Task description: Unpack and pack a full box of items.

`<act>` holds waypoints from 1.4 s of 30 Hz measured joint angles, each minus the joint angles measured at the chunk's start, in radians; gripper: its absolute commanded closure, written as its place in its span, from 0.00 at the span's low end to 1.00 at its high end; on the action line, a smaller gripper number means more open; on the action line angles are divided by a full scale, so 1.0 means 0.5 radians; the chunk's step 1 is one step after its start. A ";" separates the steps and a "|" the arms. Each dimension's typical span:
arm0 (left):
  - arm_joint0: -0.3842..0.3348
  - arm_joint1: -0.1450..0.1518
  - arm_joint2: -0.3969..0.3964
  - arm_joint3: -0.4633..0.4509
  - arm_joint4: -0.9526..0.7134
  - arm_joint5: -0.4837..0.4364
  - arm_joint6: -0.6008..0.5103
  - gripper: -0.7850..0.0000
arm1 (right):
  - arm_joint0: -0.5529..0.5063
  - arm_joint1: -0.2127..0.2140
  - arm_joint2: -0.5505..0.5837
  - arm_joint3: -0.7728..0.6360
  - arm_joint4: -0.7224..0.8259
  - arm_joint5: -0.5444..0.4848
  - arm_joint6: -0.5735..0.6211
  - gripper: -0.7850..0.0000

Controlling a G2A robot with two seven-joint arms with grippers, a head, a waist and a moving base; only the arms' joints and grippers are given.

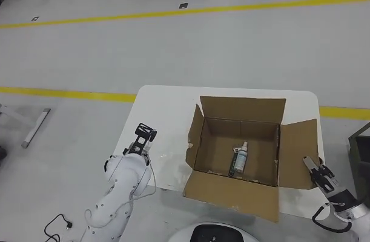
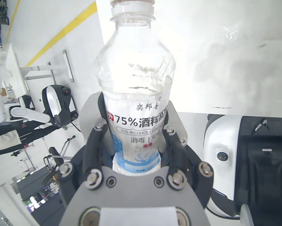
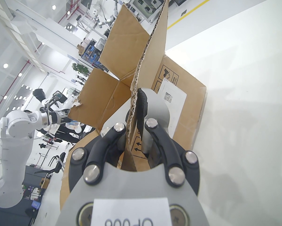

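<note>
An open cardboard box point(image 1: 242, 109) stands in the middle of the white table. Inside it on the bottom lies a small spray bottle point(image 1: 240, 158) with a white nozzle. My left gripper point(image 1: 142, 140) is over the table's left edge, well apart from the box. In the left wrist view, the left gripper point(image 2: 136, 118) is shut on the labelled lower body of a clear bottle point(image 2: 135, 71) with a white cap. My right gripper point(image 1: 312, 169) is at the box's right flap point(image 1: 297, 154). The right wrist view has the right gripper point(image 3: 135, 104) shut on that flap's point(image 3: 155, 48) corrugated edge.
The white table point(image 1: 166, 109) has bare surface left of and behind the box. A dark bin point(image 1: 363, 151) stands off the table's right edge. A metal stand point(image 1: 33, 124) is on the floor at the far left.
</note>
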 measured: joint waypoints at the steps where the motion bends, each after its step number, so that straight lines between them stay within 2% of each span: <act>1: 0.000 0.000 0.000 0.001 -0.002 0.001 0.000 1.00 | 0.000 0.001 -0.001 -0.001 0.000 0.001 0.001 1.00; 11: -0.002 0.000 0.000 -0.003 -0.003 0.000 -0.006 1.00 | -0.018 0.009 -0.014 -0.024 -0.005 0.007 0.003 1.00; 16: 0.010 0.008 0.029 0.094 0.141 -0.077 0.183 1.00 | -0.030 0.015 -0.003 -0.016 -0.010 -0.005 0.000 1.00; 21: 0.013 0.017 0.068 0.333 0.406 -0.107 0.360 1.00 | -0.046 0.021 0.014 -0.010 0.001 -0.022 -0.005 1.00; 26: -0.047 0.007 0.092 0.642 0.446 -0.013 0.460 1.00 | -0.056 0.025 0.015 -0.018 0.005 -0.027 -0.013 1.00; 30: -0.151 -0.011 0.101 0.903 0.349 0.101 0.471 1.00 | -0.063 0.028 0.014 -0.024 0.008 -0.028 -0.021 1.00; 33: -0.248 -0.023 0.063 1.039 0.178 0.147 0.384 1.00 | -0.067 0.031 0.017 -0.031 0.010 -0.026 -0.026 1.00; 42: -0.401 -0.031 -0.042 1.251 -0.099 0.177 0.316 1.00 | -0.067 0.035 0.001 -0.045 0.014 -0.010 -0.032 1.00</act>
